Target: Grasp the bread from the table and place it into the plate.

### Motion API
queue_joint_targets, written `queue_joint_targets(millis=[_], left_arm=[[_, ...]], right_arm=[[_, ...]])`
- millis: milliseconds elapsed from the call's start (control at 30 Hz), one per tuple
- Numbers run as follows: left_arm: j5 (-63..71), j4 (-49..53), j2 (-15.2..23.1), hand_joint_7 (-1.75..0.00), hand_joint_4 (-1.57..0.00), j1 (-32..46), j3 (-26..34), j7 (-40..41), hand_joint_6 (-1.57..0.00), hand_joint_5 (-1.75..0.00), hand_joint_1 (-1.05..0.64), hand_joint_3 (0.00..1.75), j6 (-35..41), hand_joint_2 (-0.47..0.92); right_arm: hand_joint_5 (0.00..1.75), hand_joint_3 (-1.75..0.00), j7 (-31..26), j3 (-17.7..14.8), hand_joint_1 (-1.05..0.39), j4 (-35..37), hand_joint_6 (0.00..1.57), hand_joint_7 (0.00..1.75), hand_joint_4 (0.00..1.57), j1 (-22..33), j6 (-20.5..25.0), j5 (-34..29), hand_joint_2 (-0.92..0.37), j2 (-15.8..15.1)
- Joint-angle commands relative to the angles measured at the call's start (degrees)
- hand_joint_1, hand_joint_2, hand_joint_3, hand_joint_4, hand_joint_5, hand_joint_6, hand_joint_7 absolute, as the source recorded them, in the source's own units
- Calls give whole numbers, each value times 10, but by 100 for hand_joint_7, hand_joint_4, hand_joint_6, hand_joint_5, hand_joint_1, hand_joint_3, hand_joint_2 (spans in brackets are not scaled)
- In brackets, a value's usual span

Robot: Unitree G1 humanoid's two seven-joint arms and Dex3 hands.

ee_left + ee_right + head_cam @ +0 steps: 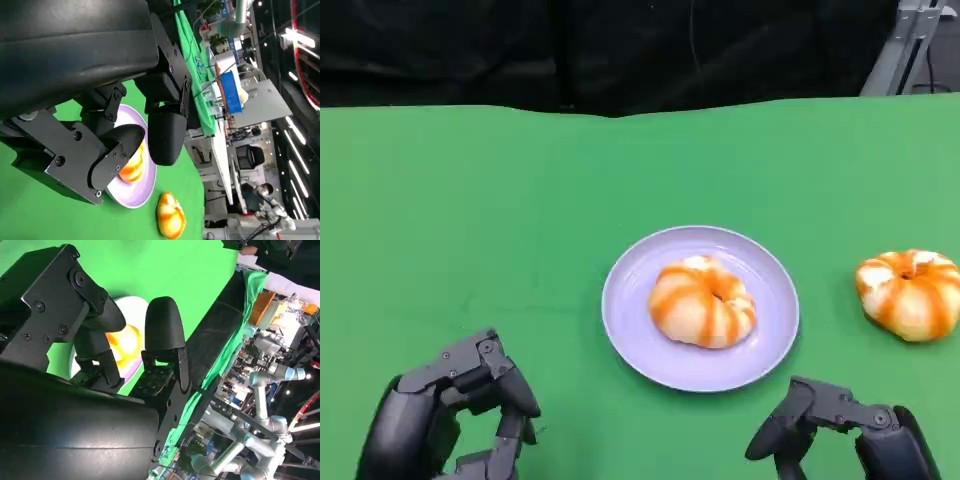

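Head view, nearest edge first: the left hand point(450, 415) is seen at about 7 o'clock, low over the green table point(470, 220), its fingers curled inward with nothing between them. At about 5 o'clock the right hand point(840, 430) is seen, its fingers point(790, 425) bent and reaching toward the middle, parted and holding nothing; neither hand is touching any bread.

Farther in, just right of centre, a lavender plate point(630, 320) is laid flat on the table, and one bread point(702, 302) is resting inside it. This bread is a round, orange-striped ring, so no true long axis can be told; its hole is turned upward and slightly toward 2 o'clock.

At 3 o'clock, well apart from the plate, a second bread point(910, 293) is lying on the bare table by the picture's edge, also round and striped, its dimple facing up.

In the left wrist view both breads and the plate are seen beyond the curled fingers point(162, 135).
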Motion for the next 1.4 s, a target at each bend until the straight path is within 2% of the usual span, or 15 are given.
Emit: queue_joint_targets(millis=[33, 233, 300, 400, 1400], left_arm=[[-3, -7, 3, -161, -82, 3, 7, -5, -76, -175, -4, 140, 4, 40], [8, 3, 2, -162, -82, 7, 7, -3, -76, -175, -4, 141, -7, 40], [19, 17, 1, -161, -83, 12, 7, -1, -75, -175, -5, 129, -22, 45], [21, 22, -1, -161, -84, 12, 8, -1, -75, -175, -6, 126, -29, 47], [27, 30, 4, -158, -81, 10, 6, -8, -74, -175, -5, 124, -35, 47]], right_arm=[[152, -146, -1, -5, 10, -4, 89, 127, 87, 2, -6, 6, -20, -7], [152, -146, 2, -7, 10, -11, 89, 127, 87, 5, -3, 7, -20, -9], [152, -145, 7, -9, 7, -24, 88, 127, 85, 13, 3, 11, -21, -10], [152, -144, 10, -10, 7, -29, 88, 128, 84, 16, 6, 14, -22, -10], [154, -145, 18, -11, 7, -39, 87, 129, 84, 20, 15, 16, -22, -8]])
